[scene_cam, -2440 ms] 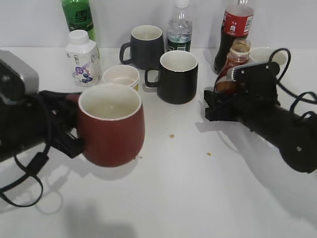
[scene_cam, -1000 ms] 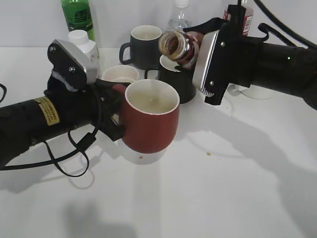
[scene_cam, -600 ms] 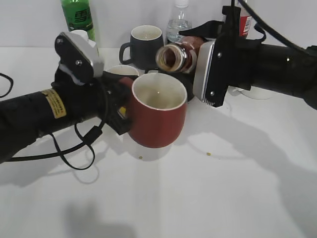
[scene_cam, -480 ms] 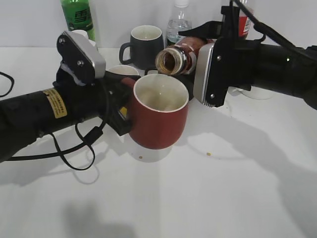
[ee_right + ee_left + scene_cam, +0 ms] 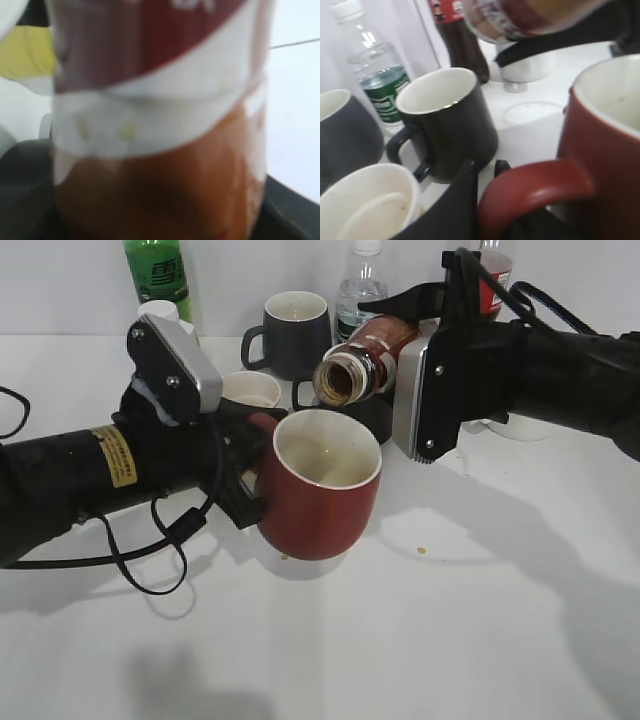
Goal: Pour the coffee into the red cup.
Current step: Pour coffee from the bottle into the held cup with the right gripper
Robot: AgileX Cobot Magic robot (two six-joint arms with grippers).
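Note:
My left gripper is shut on the loop handle of the red cup, which it holds above the table, tilted slightly. The handle sits between the black fingers in the left wrist view. My right gripper is shut on the coffee bottle, tipped on its side with its open mouth just above and behind the cup's rim. The bottle's label and brown body fill the right wrist view. No liquid shows in the cup.
Two black mugs, a small yellow paper cup, a water bottle, a green bottle, a white milk bottle, a cola bottle and a white cup crowd the back. Crumbs lie on the white table.
The bottle has tipped further and its mouth has dropped toward the cup. The left arm has shifted the red cup slightly right and lower.

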